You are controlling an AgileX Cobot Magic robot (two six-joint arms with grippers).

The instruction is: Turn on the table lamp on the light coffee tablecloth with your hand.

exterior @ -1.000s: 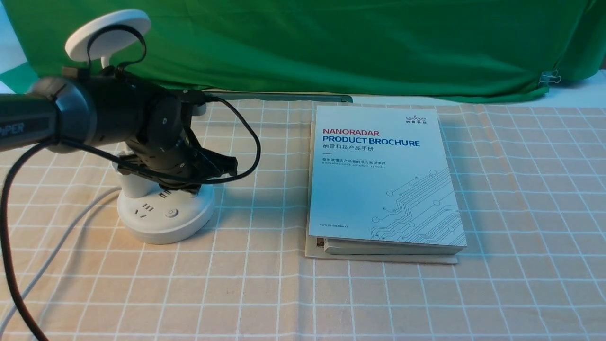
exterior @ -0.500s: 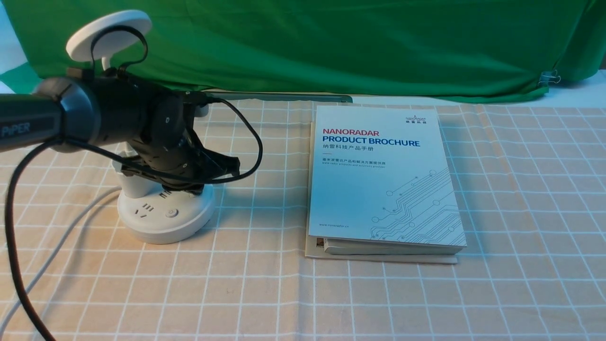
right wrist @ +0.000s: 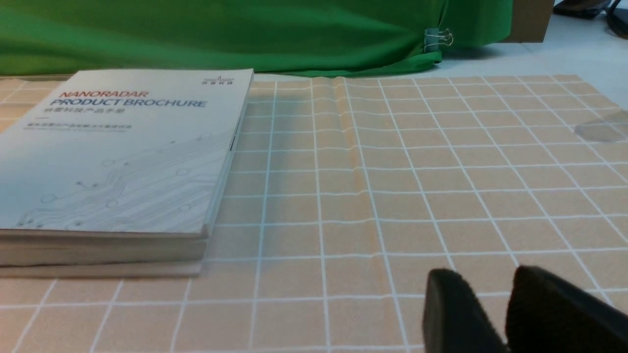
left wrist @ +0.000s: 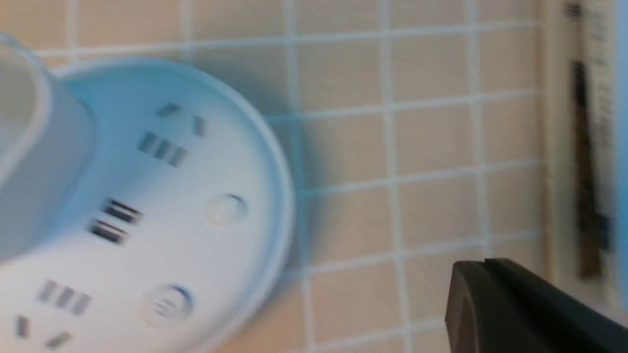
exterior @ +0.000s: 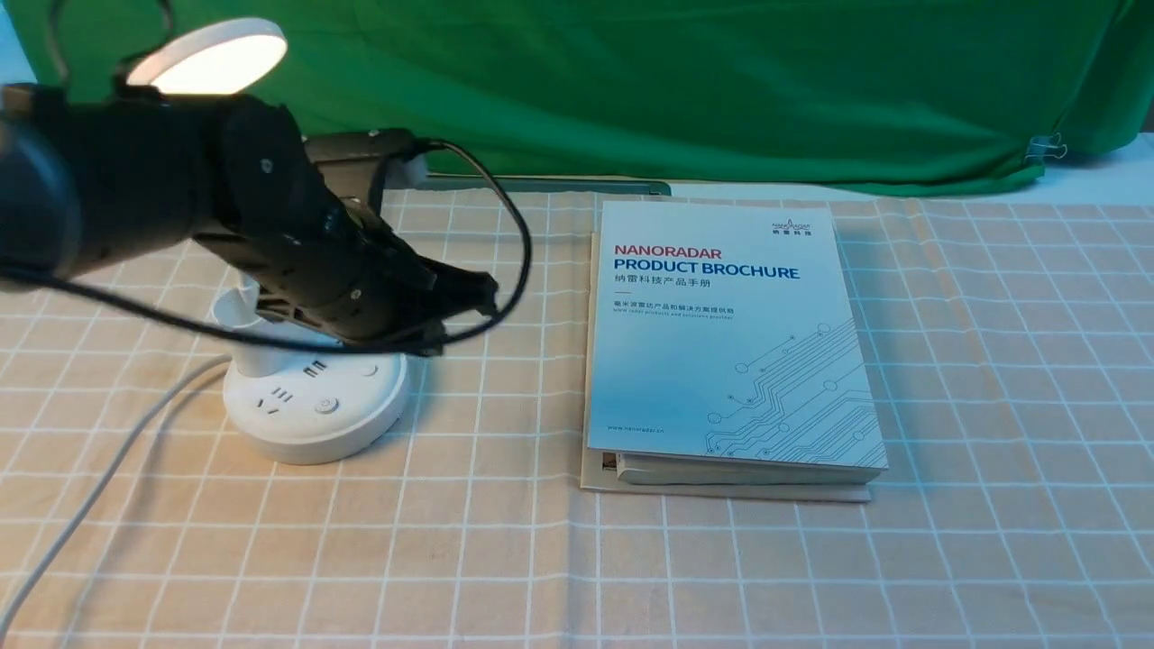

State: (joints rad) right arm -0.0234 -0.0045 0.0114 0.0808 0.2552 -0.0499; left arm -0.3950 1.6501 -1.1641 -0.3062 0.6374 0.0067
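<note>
Tablecloth: light coffee cloth [exterior: 505, 559] with a white grid is covering the tabletop under and around the brochure [exterior: 730, 333].
Right hand: black right hand [right wrist: 485, 275] is showing only in its own wrist view, released, its fingertips standing apart and holding nothing.
Cord: pale cord [exterior: 117, 455] is running left of the brochure, from the lamp's base toward the near side.
Brochure: white NANORADAR brochure is lying face up on top of a stack.
Left hand: black left hand [left wrist: 483, 263] is hovering left of the brochure, clenched, its fingertips together and grasping nothing.
Cable: black cable [exterior: 527, 243] is looping from the left arm, left of the brochure.
Lamp: white table lamp [exterior: 315, 419] is standing left of the brochure, its round head [exterior: 216, 63] glowing warm; the left arm is partly hiding it.
Backdrop: green backdrop [exterior: 685, 90] is hanging beyond the brochure, with a clip [exterior: 1046, 148] gripping its lower edge farther right.
</note>
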